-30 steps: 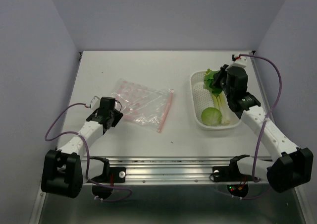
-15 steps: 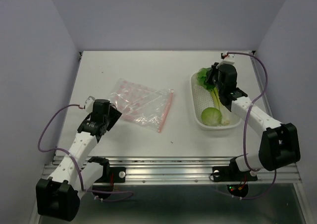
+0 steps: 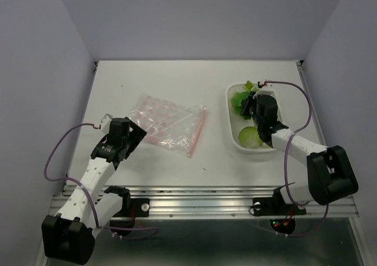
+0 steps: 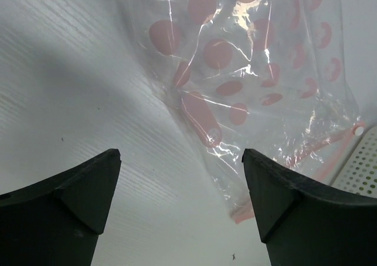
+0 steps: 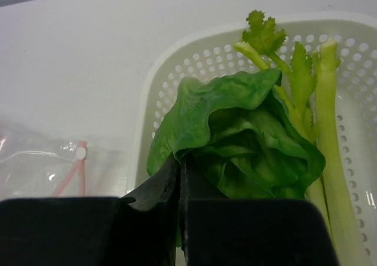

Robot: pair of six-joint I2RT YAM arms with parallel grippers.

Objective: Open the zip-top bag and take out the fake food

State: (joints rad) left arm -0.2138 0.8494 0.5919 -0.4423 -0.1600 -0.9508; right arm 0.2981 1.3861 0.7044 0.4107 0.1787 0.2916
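The zip-top bag (image 3: 171, 125) lies flat and crinkled on the table, its pink zip strip (image 3: 197, 132) on the right edge. My left gripper (image 3: 133, 134) stands open just short of the bag's near-left corner; in the left wrist view its fingers (image 4: 88, 183) hold nothing and the bag (image 4: 253, 72) lies ahead. My right gripper (image 3: 250, 105) is over the white basket (image 3: 259, 151), shut on a leafy green piece (image 5: 235, 136) of the fake food. A round light-green head (image 3: 248, 138) sits in the basket. A pale stalk (image 5: 330, 101) and a leafy sprig (image 5: 262, 33) lie behind the leaf.
The perforated white basket (image 5: 177, 54) stands at the right of the table, close to the right wall. The bag's zip end (image 5: 79, 154) shows to its left in the right wrist view. Purple cables loop beside both arms.
My left gripper has opened wide and drawn slightly back from the bag's corner. The right arm has swung left and lower over the basket, still pinching the green leaf.
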